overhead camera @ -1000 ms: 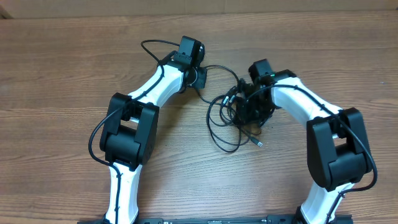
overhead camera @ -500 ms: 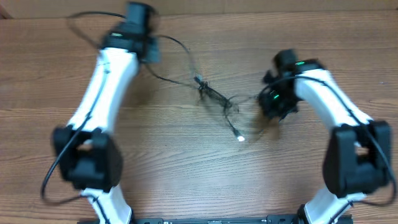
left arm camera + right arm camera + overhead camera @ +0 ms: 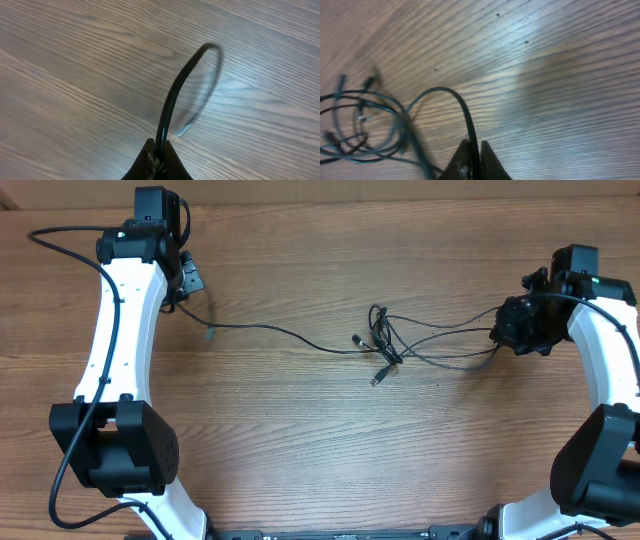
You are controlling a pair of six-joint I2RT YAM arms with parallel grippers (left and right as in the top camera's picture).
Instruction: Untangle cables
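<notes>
Far left, back of table (image 3: 300,450): left gripper (image 3: 186,280) clenched on one thin black strand; in wrist view its fingertips (image 3: 147,165) pinch the cord, which arches up out of them. Strand slopes down through the air to the cables (image 3: 385,350), a small loose tangle w/ plug ends, approx. table centre. Several strands lead on right to right gripper (image 3: 512,332), clamped on a cord, poss. more than one, view's blurred.
</notes>
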